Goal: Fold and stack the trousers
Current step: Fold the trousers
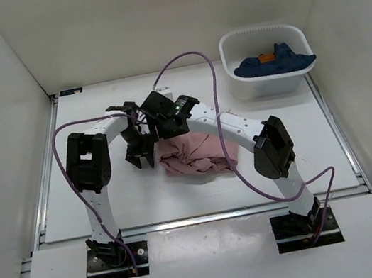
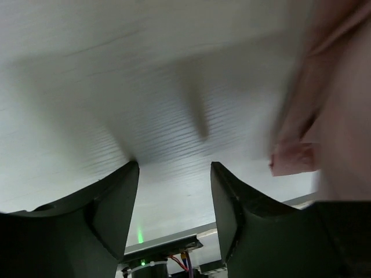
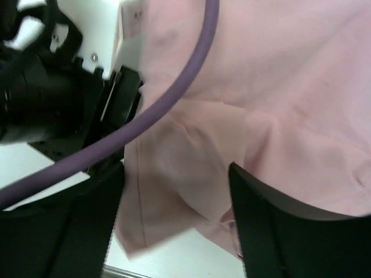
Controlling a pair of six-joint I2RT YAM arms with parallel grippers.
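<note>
The dusty-pink trousers [image 1: 192, 154] lie crumpled in a heap at the table's middle. My left gripper [image 1: 141, 160] points down just left of the heap; in the left wrist view [image 2: 174, 174] it is open and empty over bare table, with pink cloth [image 2: 339, 116] at the right edge. My right gripper [image 1: 154, 131] hovers over the heap's far left corner. In the right wrist view it [image 3: 174, 197] is open, with the trousers [image 3: 261, 87] filling the view beyond its fingers and a folded edge lying between them, not pinched.
A white tub [image 1: 235, 72] stands at the back right and holds a dark navy garment [image 1: 275, 63] with an orange tag. A purple cable [image 3: 162, 104] crosses the right wrist view. The two wrists are close together. White walls surround the table.
</note>
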